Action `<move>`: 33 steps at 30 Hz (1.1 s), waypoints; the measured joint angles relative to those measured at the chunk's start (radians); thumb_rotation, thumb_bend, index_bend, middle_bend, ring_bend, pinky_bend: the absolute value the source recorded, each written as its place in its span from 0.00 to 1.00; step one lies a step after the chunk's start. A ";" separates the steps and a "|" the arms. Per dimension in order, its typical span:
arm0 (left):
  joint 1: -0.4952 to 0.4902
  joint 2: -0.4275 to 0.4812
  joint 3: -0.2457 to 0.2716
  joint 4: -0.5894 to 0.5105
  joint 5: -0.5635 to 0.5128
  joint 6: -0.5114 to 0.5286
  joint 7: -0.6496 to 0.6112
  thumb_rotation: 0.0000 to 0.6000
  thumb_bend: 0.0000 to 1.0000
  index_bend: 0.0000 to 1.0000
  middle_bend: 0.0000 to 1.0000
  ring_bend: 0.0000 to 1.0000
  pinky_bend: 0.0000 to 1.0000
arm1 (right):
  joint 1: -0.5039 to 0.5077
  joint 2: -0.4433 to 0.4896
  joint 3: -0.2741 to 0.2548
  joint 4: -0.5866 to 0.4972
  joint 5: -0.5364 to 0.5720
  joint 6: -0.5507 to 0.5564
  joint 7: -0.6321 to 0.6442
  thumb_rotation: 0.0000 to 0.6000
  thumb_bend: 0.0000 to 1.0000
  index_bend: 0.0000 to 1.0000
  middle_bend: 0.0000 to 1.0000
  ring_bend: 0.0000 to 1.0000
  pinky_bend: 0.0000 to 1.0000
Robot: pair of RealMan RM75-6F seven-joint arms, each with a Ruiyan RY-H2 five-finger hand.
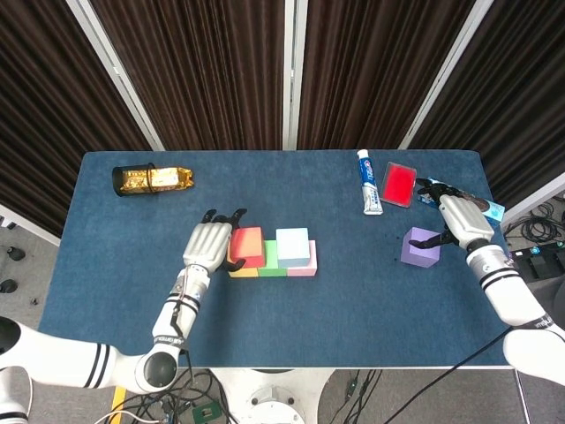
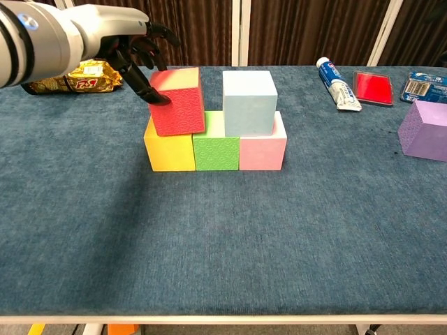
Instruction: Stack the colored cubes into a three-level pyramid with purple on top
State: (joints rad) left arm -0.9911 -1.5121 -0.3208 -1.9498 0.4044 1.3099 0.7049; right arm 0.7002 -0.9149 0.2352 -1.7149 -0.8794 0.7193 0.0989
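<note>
Three cubes sit in a row on the blue table (image 2: pixel 223 244): yellow cube (image 2: pixel 170 151), green cube (image 2: pixel 217 149) and pink cube (image 2: pixel 263 149), touching each other. A light blue cube (image 2: pixel 248 102) stands on the second level, over the green and pink ones. The left hand (image 2: pixel 133 49) holds the red cube (image 2: pixel 179 101) on the second level, over the yellow and green cubes and slightly tilted; its fingers are spread around the cube's left side and top. Whether the cube rests fully on the row I cannot tell. In the head view the red cube covers most of the yellow cube.

The purple cube (image 1: pixel 420 247) lies far to the right on the table, cut by the frame edge in the chest view. The right hand (image 1: pixel 460 218) hovers open above it and to the right, not touching it.

Behind are a toothpaste tube (image 1: pixel 369 182), a red box (image 1: pixel 399 184) and a gold packet (image 1: pixel 152 178), half hidden by the left arm in the chest view.
</note>
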 measured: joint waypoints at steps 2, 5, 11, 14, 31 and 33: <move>-0.004 -0.005 -0.001 0.005 0.003 0.004 0.003 1.00 0.33 0.09 0.60 0.17 0.06 | 0.001 0.001 -0.001 0.001 0.000 -0.003 -0.001 1.00 0.02 0.00 0.16 0.00 0.00; -0.006 -0.015 -0.003 0.013 0.004 0.005 0.001 1.00 0.33 0.09 0.60 0.17 0.06 | 0.001 0.003 -0.002 0.001 0.002 -0.005 -0.001 1.00 0.02 0.00 0.16 0.00 0.00; -0.006 -0.027 -0.001 0.022 0.013 0.011 -0.001 1.00 0.33 0.09 0.60 0.17 0.06 | 0.001 0.004 -0.001 0.005 0.007 -0.009 0.002 1.00 0.02 0.00 0.16 0.00 0.00; -0.003 -0.025 -0.002 0.014 0.020 0.018 -0.002 1.00 0.33 0.09 0.60 0.17 0.06 | 0.000 0.005 -0.001 0.004 0.007 -0.007 0.002 1.00 0.02 0.00 0.16 0.00 0.00; -0.004 -0.048 0.006 0.013 0.051 0.041 0.027 1.00 0.33 0.09 0.60 0.17 0.05 | 0.005 0.001 -0.007 0.009 0.020 -0.019 -0.004 1.00 0.02 0.00 0.16 0.00 0.00; -0.005 -0.051 0.002 0.015 0.044 0.038 0.028 1.00 0.33 0.09 0.60 0.17 0.06 | 0.005 0.000 -0.008 0.012 0.022 -0.021 -0.004 1.00 0.02 0.00 0.16 0.00 0.00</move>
State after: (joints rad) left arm -0.9965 -1.5631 -0.3187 -1.9347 0.4485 1.3477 0.7330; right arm 0.7057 -0.9153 0.2267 -1.7027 -0.8579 0.6987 0.0945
